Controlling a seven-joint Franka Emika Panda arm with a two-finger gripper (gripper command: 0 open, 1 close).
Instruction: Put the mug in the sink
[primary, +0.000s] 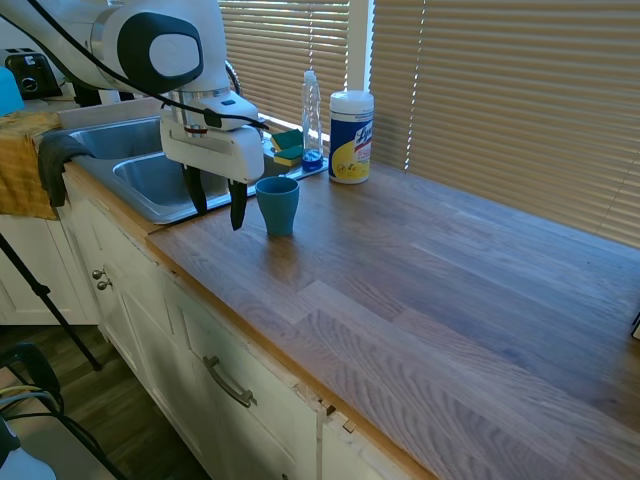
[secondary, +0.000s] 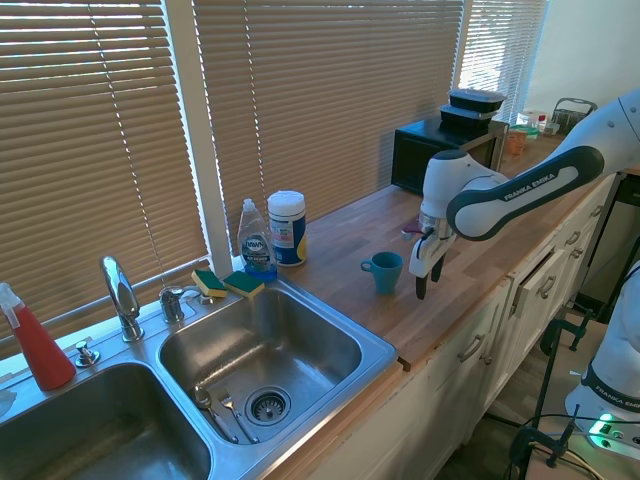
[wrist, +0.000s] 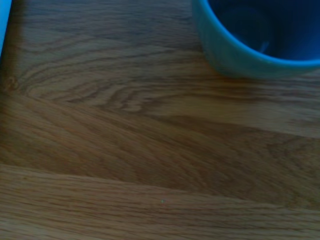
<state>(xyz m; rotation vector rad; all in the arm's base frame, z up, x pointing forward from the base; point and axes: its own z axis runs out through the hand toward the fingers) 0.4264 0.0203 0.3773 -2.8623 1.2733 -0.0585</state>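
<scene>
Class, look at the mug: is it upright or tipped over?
Upright. The mug stands on its base on the wooden counter, with its open rim facing up, beside the gripper.

Wipes canister, soap bottle, 2 sponges.

Matt teal mug on smooth wood-grain counter; brushed steel sink.
</scene>
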